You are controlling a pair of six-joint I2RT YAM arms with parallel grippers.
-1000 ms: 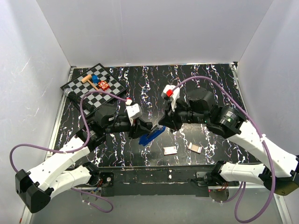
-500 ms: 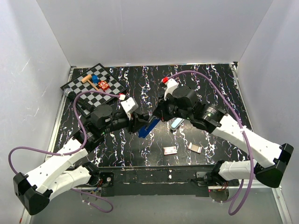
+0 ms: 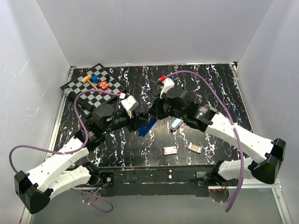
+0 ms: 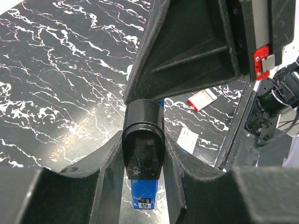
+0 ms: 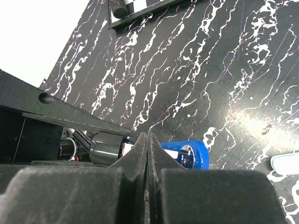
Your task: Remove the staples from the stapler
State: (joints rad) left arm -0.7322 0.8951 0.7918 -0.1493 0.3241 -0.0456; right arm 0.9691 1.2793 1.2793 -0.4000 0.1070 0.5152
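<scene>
**Stapler bridges the two pincers, free end toward the right arm**

Nearest the bases, the box (image 3: 170,150) and the tile (image 3: 195,148) lie on the counter (image 3: 210,84), well apart from the work and no part of it.

At mid-counter the left pincer (image 4: 143,140) pinches the stapler (image 3: 146,127). In the left wrist view its fingers (image 4: 108,161) flank a dark rounded part, with the blue body showing below it. From above, the stapler's long axis slants from near-left to far-right. The left pincer grips the near-left stretch, so the far-right end points at the right pincer (image 5: 147,139). That pincer is pressed together, with its tips right at the stapler. In the right wrist view the rounded blue end shows just to the right of them. Whether they nip some thin part of it cannot be told. No staples are visible in any view.

The coming move seems to turn on that axis. Whatever leaves the stapler will likely slide out along it, away from the left pincer and toward the right one. The right arm is nearer the free end, and the left serves as the anchor.

Just past the stapler a pale blue piece (image 3: 176,123) lies on the counter beside the right arm. The checkerboard (image 3: 79,91) sits in the far-left corner.
</scene>
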